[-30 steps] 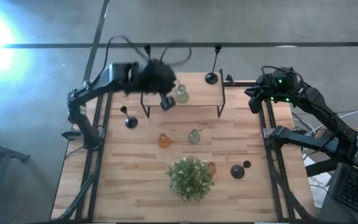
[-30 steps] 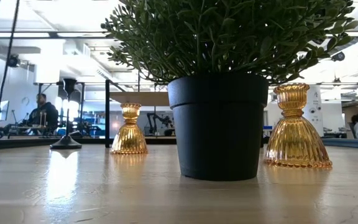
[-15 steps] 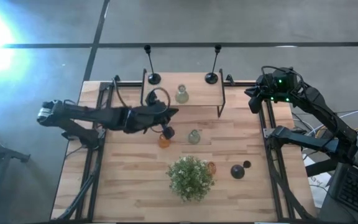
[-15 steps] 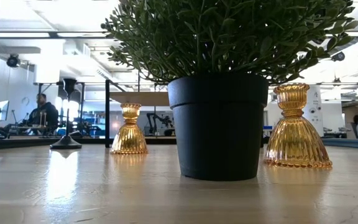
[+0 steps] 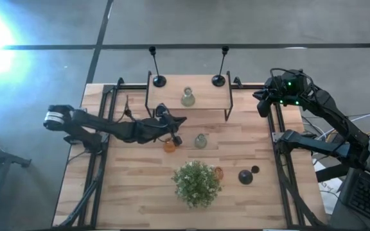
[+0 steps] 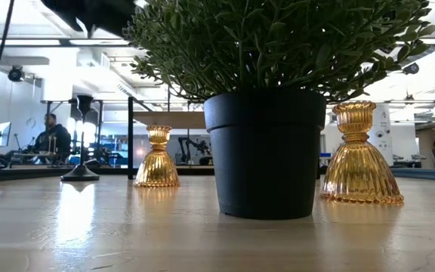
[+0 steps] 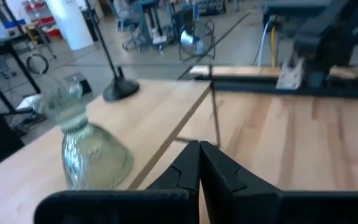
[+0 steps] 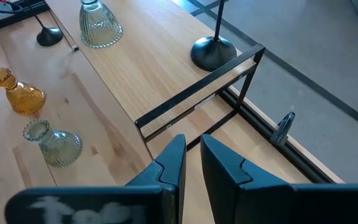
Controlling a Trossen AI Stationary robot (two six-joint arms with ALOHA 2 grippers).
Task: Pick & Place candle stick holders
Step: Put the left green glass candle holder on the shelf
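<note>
Left gripper (image 5: pixel 173 136): fingers pressed together, holding nothing, well above the table (image 5: pixel 140 192) just in front of the raised shelf (image 5: pixel 204 95). Arm laid out long from the left edge, crossing the left side of the board.

- Below those fingertips, on the near side: amber glass holder (image 5: pixel 169 146), upright, long axis vertical, mouth up. Not touching.
- By the arm, in the low view: a short black holder (image 6: pixel 81 172), upright, with a domed base, thin stem and a cup on top. Probably under or beside the arm in the high view, though not clearly made out there.
- On the shelf, left to right: tall black holder (image 5: pixel 158 80), pale green glass holder (image 5: pixel 187 97), second tall black holder (image 5: pixel 219 79). All upright; the black stems lean outward past the shelf's far edge only in the picture. Bare wood between each pair.
- In front of the shelf, right of the amber one: second pale green holder (image 5: pixel 200 140), upright, ribbed and bulbous, well clear of its neighbours.
- Toward the near edge: potted plant (image 5: pixel 196 183), its foliage overhanging a second amber holder (image 5: pixel 219 172) close on its right. Ribbed bell shape, upright.
- Further right: one short black holder, its base and (image 5: pixel 255 169) cup seen as two dark rounds.
- Open board along the whole near-left quarter and the right margin.

Right gripper (image 5: pixel 261 108): parked over the far right corner rail, fingers a narrow slit apart, nothing between them.
</note>
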